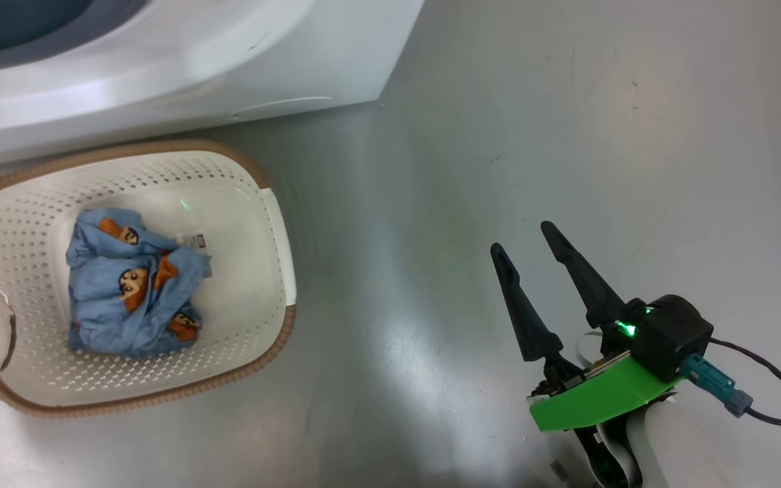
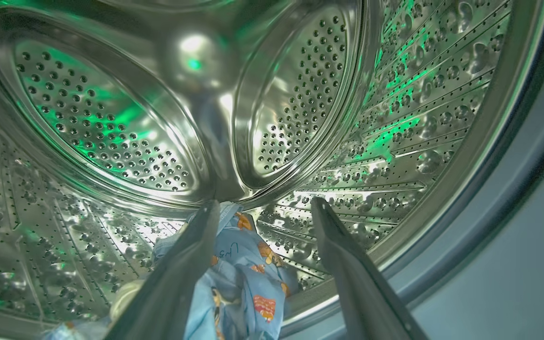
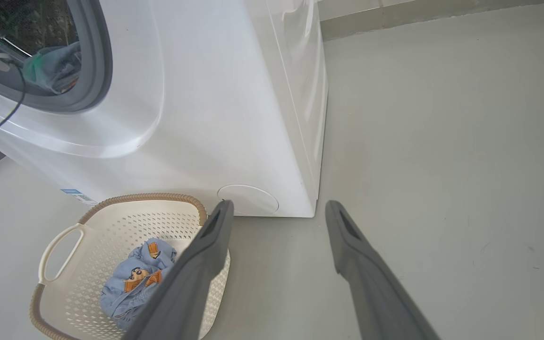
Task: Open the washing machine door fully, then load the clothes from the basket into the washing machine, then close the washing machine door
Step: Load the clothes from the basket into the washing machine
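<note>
Head view: the clothes [image 1: 134, 285] are seen bunched in the basket [image 1: 248, 298] on the floor [image 1: 431, 203] by the washer [image 1: 160, 68], well to the left of the right gripper [image 1: 523, 238], whose fingers are spread and empty. The left gripper [image 2: 265, 202], fingers also apart, is held inside the drum [image 2: 395, 118] over a loose garment [image 2: 239, 278].

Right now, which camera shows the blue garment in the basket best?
The head view: it looks straight down into the basket, so the whole crumpled garment lies unobstructed. The right wrist view catches it partly behind a pincer finger. The left wrist view faces the drum, where other blue clothes lie.
</note>
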